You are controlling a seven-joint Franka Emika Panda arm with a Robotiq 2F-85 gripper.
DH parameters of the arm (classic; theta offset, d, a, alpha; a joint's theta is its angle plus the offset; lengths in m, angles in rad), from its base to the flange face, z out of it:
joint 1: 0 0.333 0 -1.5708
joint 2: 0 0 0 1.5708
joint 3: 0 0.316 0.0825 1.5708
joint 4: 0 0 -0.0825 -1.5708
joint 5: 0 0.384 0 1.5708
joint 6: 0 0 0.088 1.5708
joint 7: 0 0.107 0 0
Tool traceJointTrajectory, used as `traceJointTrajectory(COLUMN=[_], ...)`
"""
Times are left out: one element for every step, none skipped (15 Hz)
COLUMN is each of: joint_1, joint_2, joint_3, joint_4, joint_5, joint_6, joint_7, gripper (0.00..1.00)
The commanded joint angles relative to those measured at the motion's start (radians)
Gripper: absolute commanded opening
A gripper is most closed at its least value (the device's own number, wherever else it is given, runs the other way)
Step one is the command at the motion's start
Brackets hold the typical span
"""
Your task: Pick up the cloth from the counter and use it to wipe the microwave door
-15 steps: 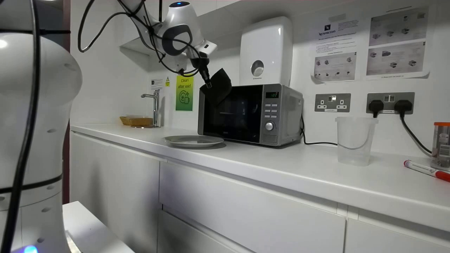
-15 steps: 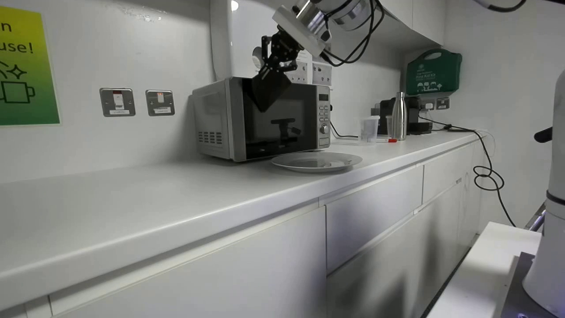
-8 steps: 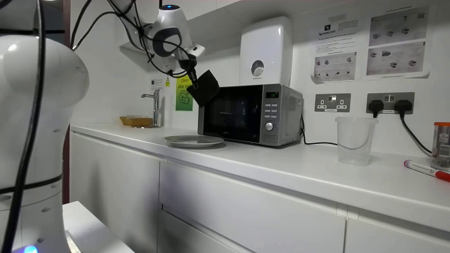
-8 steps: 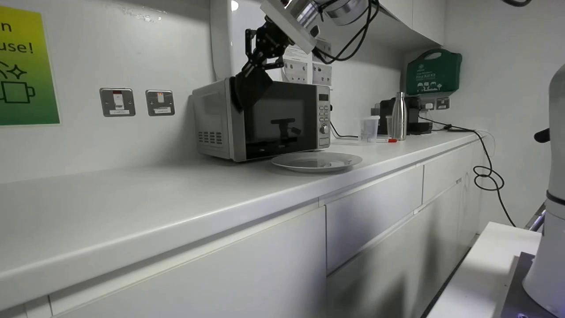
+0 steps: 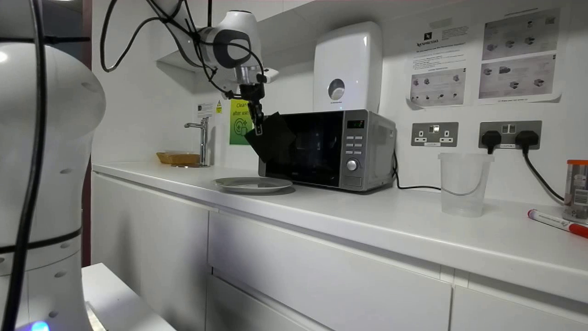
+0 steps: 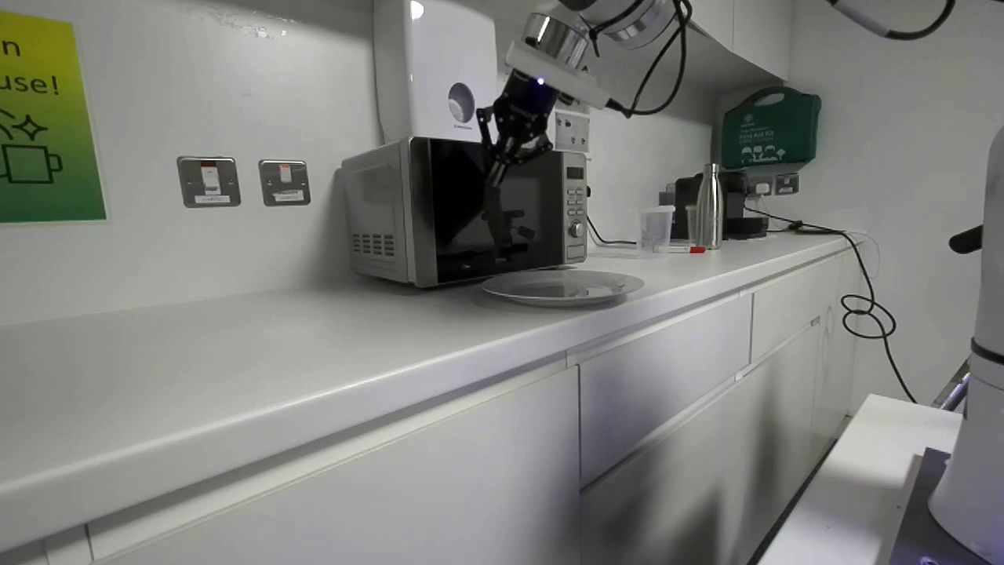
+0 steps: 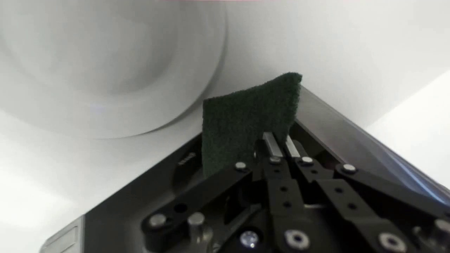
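wrist view | cloth (image 7: 239,119): partly behind fingers (image 7: 272,144) | plate (image 7: 202,52): cut off by top edge

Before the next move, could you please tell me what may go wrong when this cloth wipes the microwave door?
The jaws hold the cloth near one edge and most of it sticks out free, so it might fold or slip when pressed.
It is much smaller than the microwave door, so patches could be missed.
A plate lies in front of that door; a low stroke might bump it.
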Motion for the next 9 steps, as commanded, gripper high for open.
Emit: traceJointTrajectory(joint_1=[-0.091,-0.107,-0.122,-0.135,-0.152,-0.174,-0.19,-0.205,-0.222], joint_2=[-0.041,-0.042,-0.043,-0.043,-0.042,-0.039,-0.033,-0.027,-0.02], joint_3=[0.02,0.018,0.02,0.018,0.023,0.028,0.026,0.023,0.015], joint_4=[0.024,0.03,0.036,0.04,0.041,0.038,0.042,0.042,0.04], joint_5=[-0.15,-0.188,-0.231,-0.275,-0.335,-0.409,-0.471,-0.531,-0.582], joint_6=[-0.246,-0.305,-0.355,-0.4,-0.429,-0.435,-0.455,-0.469,-0.476], joint_7=[0.029,0.023,0.019,0.007,0.012,0.026,0.027,0.028,0.03], gripper=[0.01,0.01,0.01,0.01,0.01,0.01,0.01,0.01,0.01])
